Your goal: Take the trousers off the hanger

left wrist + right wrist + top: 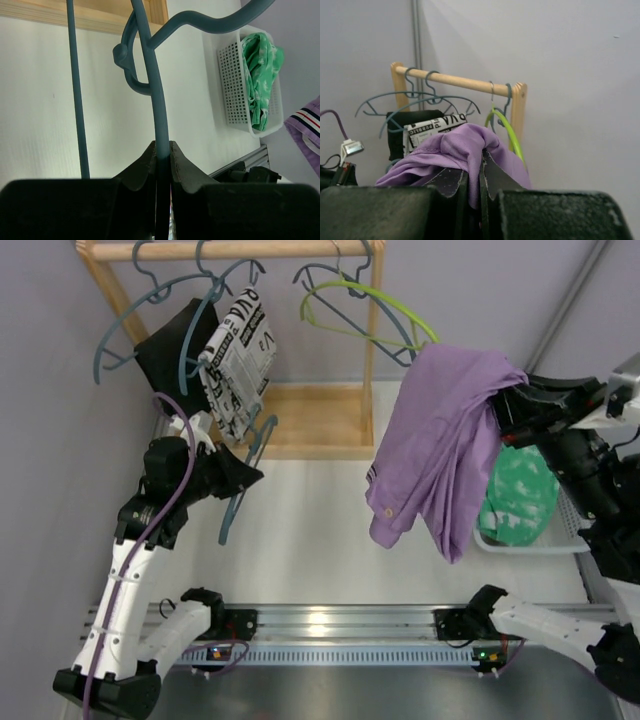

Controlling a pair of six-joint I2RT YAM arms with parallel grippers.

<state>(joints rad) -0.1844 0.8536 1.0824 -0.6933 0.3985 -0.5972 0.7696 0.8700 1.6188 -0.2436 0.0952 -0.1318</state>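
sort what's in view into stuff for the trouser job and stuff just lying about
For the job: purple trousers, held in the shut right gripper; printed trousers; black trousers; blue hanger, clamped by the left gripper.
Lying about: green-and-white cloth; white basket; wooden rack.

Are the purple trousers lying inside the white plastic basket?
No, the limp purple trousers hang from the right gripper; the white plastic basket holds green-and-white cloth.

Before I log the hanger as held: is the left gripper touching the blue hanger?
Touching. The left wrist view shows the left gripper shut on the blue hanger.
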